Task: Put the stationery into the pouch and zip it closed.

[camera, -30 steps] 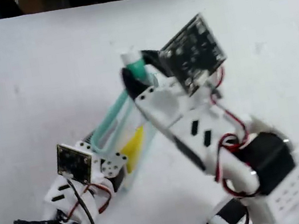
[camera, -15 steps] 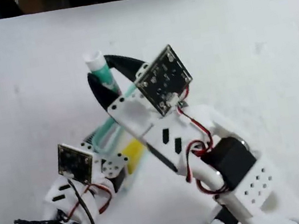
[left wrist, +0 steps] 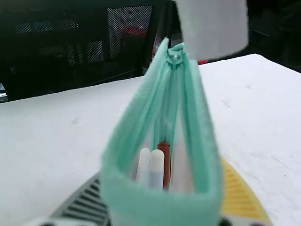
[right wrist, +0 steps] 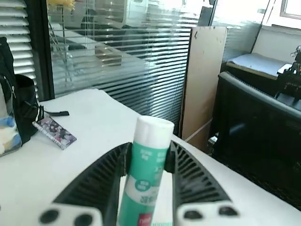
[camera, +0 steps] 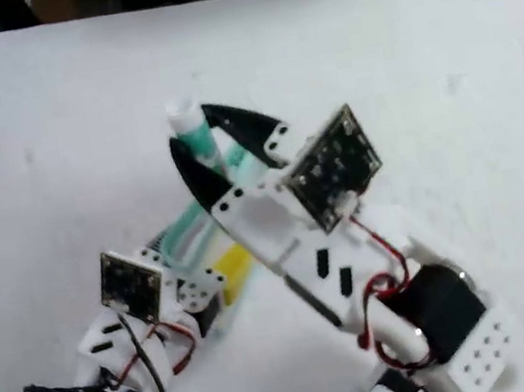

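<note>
Nearest, left gripper (camera: 203, 298): low at the front of the table (camera: 419, 46), just ahead of its own wrist camera. Its jaws are clenched on the near end of the pouch (camera: 230, 260).
Pouch body: is held slantwise above the white table, running from the left gripper away towards the right gripper (camera: 192, 127). It has clear sides, and a mint zipper band runs along its top.
Pouch mouth: unzipped and gaping in the left wrist view. The two mint bands stand spread at the near end and meet at the zipper pull (left wrist: 176, 52) at the far end.
Inside the pouch: two white pen ends (left wrist: 150, 165) sit side by side and touching, with a brown stick (left wrist: 164, 160) just beside them. All three lie between the bands.
Right arm (camera: 351, 241): stretches in from the front right and reaches over the far end of the pouch.
Right gripper: sits over the far end of the pouch. Its black jaws are closed on the glue stick (right wrist: 143, 175), one on each side of the tube.
Glue stick: has a teal body and a white cap. It is tilted, with the cap pointing away from the arms. Its lower end is hidden by the gripper, so whether it touches the pouch cannot be told.
Far on the table: in the right wrist view, a black bag (right wrist: 19, 110) has a small card (right wrist: 54, 132) just beside it, both well apart from the gripper.
Behind: window blinds (right wrist: 117, 52).
</note>
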